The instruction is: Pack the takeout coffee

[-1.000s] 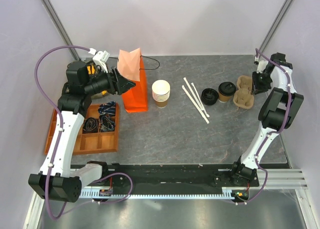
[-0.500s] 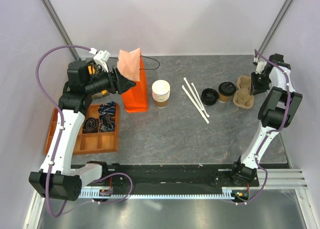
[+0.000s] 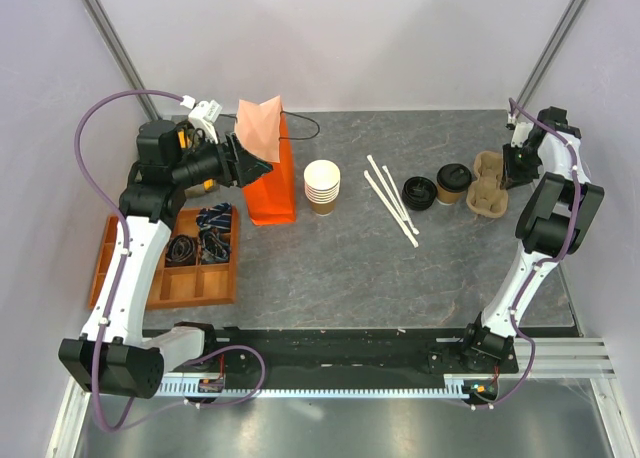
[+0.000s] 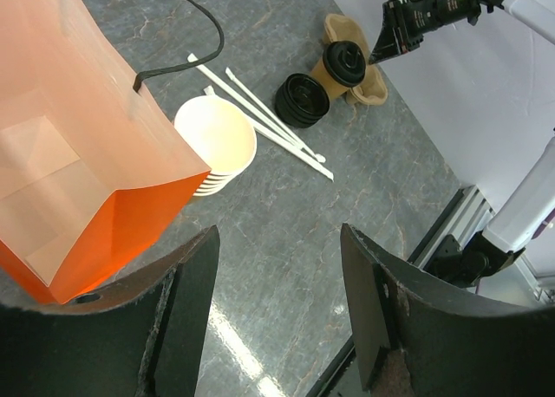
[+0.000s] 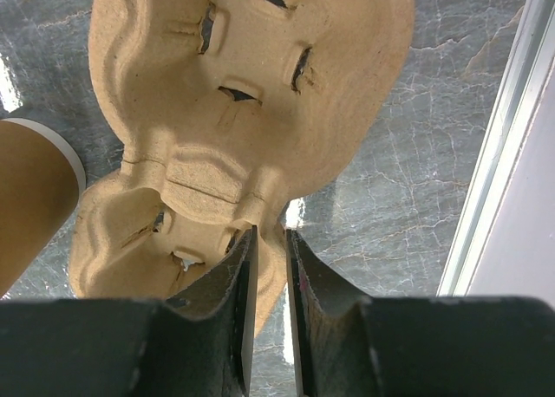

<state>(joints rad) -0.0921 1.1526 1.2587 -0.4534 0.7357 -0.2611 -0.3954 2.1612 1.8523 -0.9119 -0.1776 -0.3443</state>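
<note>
The takeout coffee [image 3: 453,182], a short tan cup with a black lid, stands beside a tan cardboard cup carrier [image 3: 488,185] at the back right. In the right wrist view its tan side [image 5: 30,198] shows at the left edge. My right gripper [image 5: 269,241] has its jaws closed narrowly on the carrier's [image 5: 251,85] near rim, with the rim between the fingers. The orange bag [image 3: 272,178] stands open at the back left. My left gripper [image 3: 250,165] hovers at its mouth, open [image 4: 277,310], with nothing between the fingers. The bag's inside [image 4: 78,154] looks empty.
A stack of lidless tan cups [image 3: 322,186] stands right of the bag. White straws [image 3: 390,200] and a pile of black lids [image 3: 419,192] lie between the stack and the coffee. An orange compartment tray [image 3: 170,268] sits at the left edge.
The right gripper's jaws have narrowed onto the carrier's rim. The left arm has shifted only slightly beside the bag.
</note>
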